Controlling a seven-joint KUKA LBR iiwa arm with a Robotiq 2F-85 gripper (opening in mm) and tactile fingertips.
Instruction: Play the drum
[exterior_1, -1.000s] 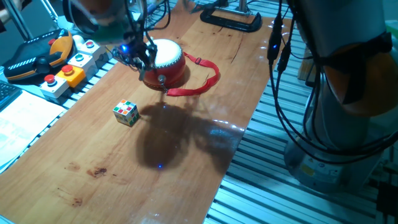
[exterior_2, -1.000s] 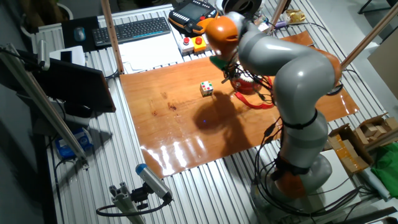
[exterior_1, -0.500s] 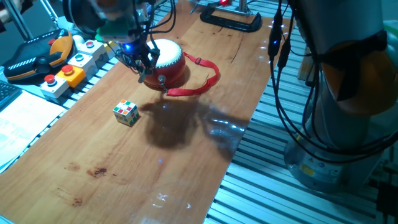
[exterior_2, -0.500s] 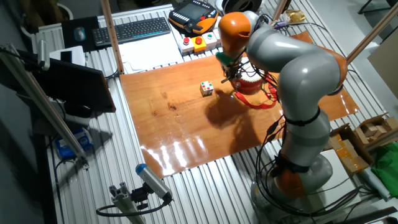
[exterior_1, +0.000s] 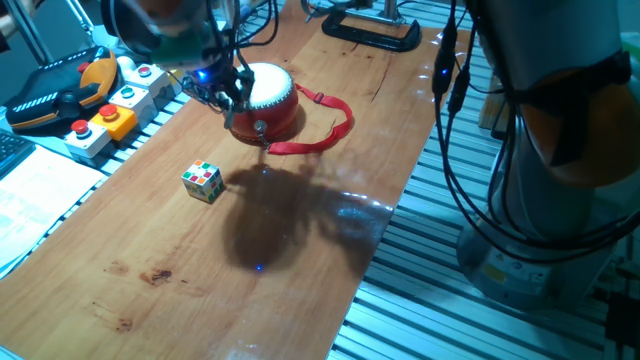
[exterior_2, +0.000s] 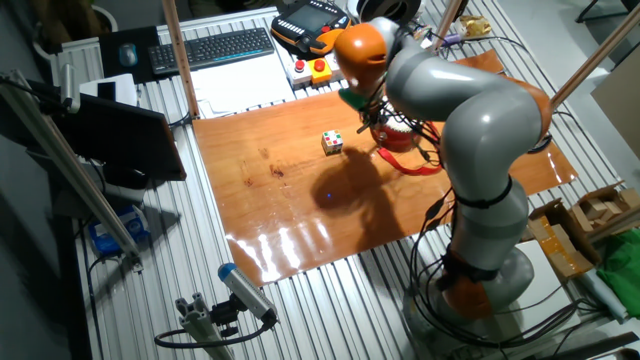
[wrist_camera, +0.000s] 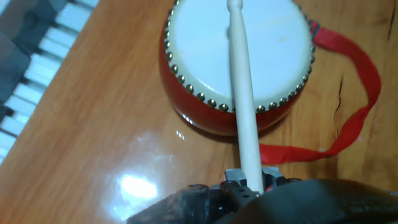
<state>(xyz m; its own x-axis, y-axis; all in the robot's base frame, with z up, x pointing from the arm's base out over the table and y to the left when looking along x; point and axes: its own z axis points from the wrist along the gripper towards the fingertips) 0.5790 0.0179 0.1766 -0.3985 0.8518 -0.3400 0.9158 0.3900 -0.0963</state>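
Observation:
The red drum (exterior_1: 270, 102) with a white skin stands on the wooden table, its red strap (exterior_1: 325, 132) lying to its right. It also shows in the other fixed view (exterior_2: 398, 133) and fills the hand view (wrist_camera: 273, 43). My gripper (exterior_1: 228, 92) hangs at the drum's left edge, shut on a pale wooden drumstick (wrist_camera: 244, 106). In the hand view the stick runs from the gripper (wrist_camera: 252, 182) across the skin, its tip over the far part; I cannot tell whether it touches. In the other fixed view the gripper (exterior_2: 368, 108) is partly hidden by the arm.
A small multicoloured cube (exterior_1: 202, 181) lies on the table left of and nearer than the drum, also in the other fixed view (exterior_2: 332, 142). A button box (exterior_1: 105, 118) and an orange pendant (exterior_1: 55, 85) sit off the left edge. A black clamp (exterior_1: 372, 32) is at the far end.
Half a second ago the hand had shifted and dipped beside the drum; now it is back where it was a second ago. The drum and cube have not moved.

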